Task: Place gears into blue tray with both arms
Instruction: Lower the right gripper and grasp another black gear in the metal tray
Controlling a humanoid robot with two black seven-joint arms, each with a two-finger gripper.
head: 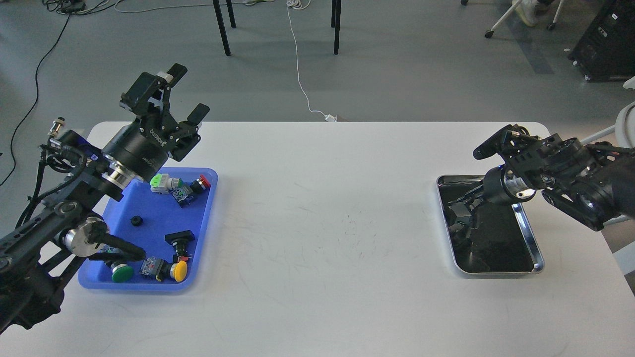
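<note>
One small black gear lies on the floor of the blue tray at the left of the table. My left gripper is held high over the tray's far edge, open, with nothing between its fingers. My right gripper is lowered into the silver-rimmed metal tray at the right. It shows dark against the black inside, so its fingers cannot be told apart. I cannot make out any gear in the metal tray.
Several push-button switches share the blue tray: a green one, a yellow one, a red one and a black one. White tabletop lies between the two trays. Chair legs and cables are on the floor beyond.
</note>
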